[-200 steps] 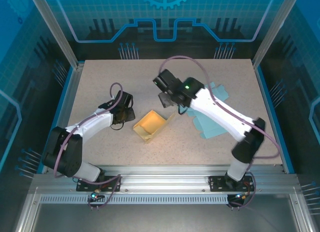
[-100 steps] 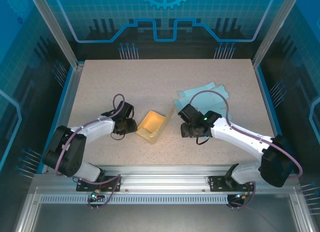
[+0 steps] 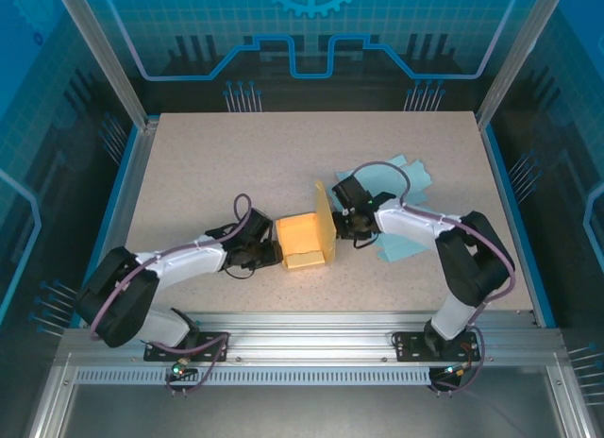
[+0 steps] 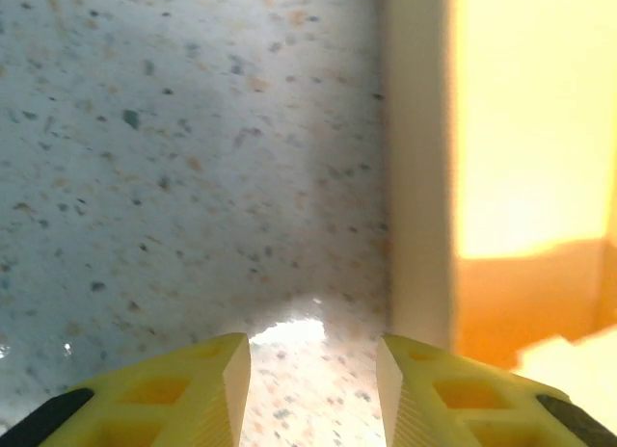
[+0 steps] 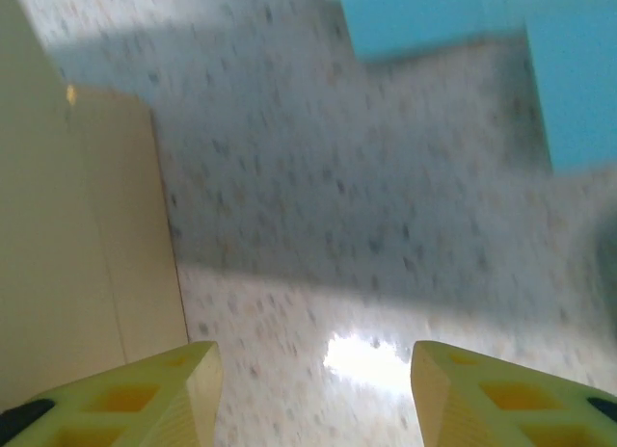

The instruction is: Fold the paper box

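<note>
Yellow paper box between both jaws

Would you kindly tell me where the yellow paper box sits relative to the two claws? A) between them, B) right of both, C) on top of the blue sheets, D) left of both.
A: in the top view the yellow paper box lies between the left claw and the right claw, off the blue sheets.

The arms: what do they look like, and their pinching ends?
Both the left arm and right arm have white shells, black joints and looping purple cables. The left tool and right tool each end in two yellow wedge fingers with hollow cut-outs.
</note>
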`<action>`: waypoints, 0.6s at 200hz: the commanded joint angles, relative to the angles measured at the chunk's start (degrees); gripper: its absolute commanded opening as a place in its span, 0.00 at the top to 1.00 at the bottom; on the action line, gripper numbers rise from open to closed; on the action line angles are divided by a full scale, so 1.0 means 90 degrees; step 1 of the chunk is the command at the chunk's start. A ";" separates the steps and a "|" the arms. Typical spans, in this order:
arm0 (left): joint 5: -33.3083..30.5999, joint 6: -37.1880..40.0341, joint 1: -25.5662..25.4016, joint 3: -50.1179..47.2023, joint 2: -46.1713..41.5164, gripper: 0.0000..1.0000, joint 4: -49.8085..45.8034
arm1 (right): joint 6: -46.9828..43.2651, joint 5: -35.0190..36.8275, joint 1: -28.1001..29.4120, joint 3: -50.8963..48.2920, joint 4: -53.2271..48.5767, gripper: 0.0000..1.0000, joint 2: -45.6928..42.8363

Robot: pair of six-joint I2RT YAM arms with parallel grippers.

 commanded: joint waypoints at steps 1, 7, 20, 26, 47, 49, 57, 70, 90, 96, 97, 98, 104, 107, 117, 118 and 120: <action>-0.0199 -0.0080 -0.0075 0.0004 -0.0585 0.58 -0.0030 | -0.0570 -0.0583 -0.0322 0.0595 0.0339 0.46 0.0416; -0.0419 0.0042 -0.0075 0.0057 -0.0731 0.58 -0.0162 | -0.0645 -0.0653 -0.0380 0.0782 0.0282 0.47 0.0528; -0.1028 0.0418 -0.0068 0.0193 -0.1026 0.54 -0.0421 | -0.0773 -0.0574 -0.0461 0.1151 0.0019 0.47 0.0671; -0.1302 0.0674 -0.0057 0.0259 -0.1122 0.52 -0.0493 | -0.0827 -0.0455 -0.0486 0.1291 -0.0148 0.47 0.0675; -0.1994 0.1905 0.0069 0.0682 -0.1069 0.45 -0.0447 | -0.0854 0.0380 -0.0528 0.1637 -0.0886 0.47 0.0474; -0.2006 0.2058 0.0087 0.0721 -0.1034 0.45 -0.0408 | -0.0843 0.0479 -0.0532 0.1654 -0.0962 0.47 0.0434; -0.2059 0.2676 0.0176 0.0877 -0.0852 0.43 -0.0205 | -0.0758 0.0811 -0.0542 0.1649 -0.1204 0.47 0.0265; -0.1934 0.3656 0.0318 0.1138 -0.0461 0.42 0.0155 | -0.0583 0.1175 -0.0547 0.1483 -0.1488 0.46 -0.0124; -0.1195 0.5120 0.0475 0.1611 0.0209 0.42 0.0560 | -0.0258 0.1488 -0.0547 0.0957 -0.1708 0.43 -0.0885; -0.0967 0.5468 0.0507 0.1778 0.0421 0.42 0.0580 | -0.0170 0.1551 -0.0553 0.0763 -0.1744 0.41 -0.1133; -0.0923 0.5507 0.0515 0.1811 0.0454 0.42 0.0576 | -0.0151 0.1571 -0.0549 0.0725 -0.1747 0.41 -0.1167; -0.0887 0.5571 0.0514 0.1837 0.0505 0.42 0.0574 | -0.0137 0.1580 -0.0552 0.0691 -0.1758 0.41 -0.1218; -0.0743 0.5839 0.0535 0.2012 0.0734 0.41 0.0541 | -0.0057 0.1653 -0.0546 0.0518 -0.1799 0.40 -0.1472; -0.0692 0.5977 0.0542 0.2112 0.0843 0.41 0.0507 | -0.0018 0.1680 -0.0546 0.0406 -0.1819 0.39 -0.1578; -0.0585 0.6362 0.0548 0.2454 0.1260 0.41 0.0253 | 0.0084 0.1802 -0.0552 0.0158 -0.1905 0.37 -0.2030; -0.0576 0.6389 0.0545 0.2491 0.1299 0.41 0.0227 | 0.0098 0.1813 -0.0554 0.0139 -0.1920 0.37 -0.2060; -0.0558 0.6446 0.0551 0.2570 0.1384 0.41 0.0168 | 0.0123 0.1844 -0.0553 0.0083 -0.1954 0.36 -0.2197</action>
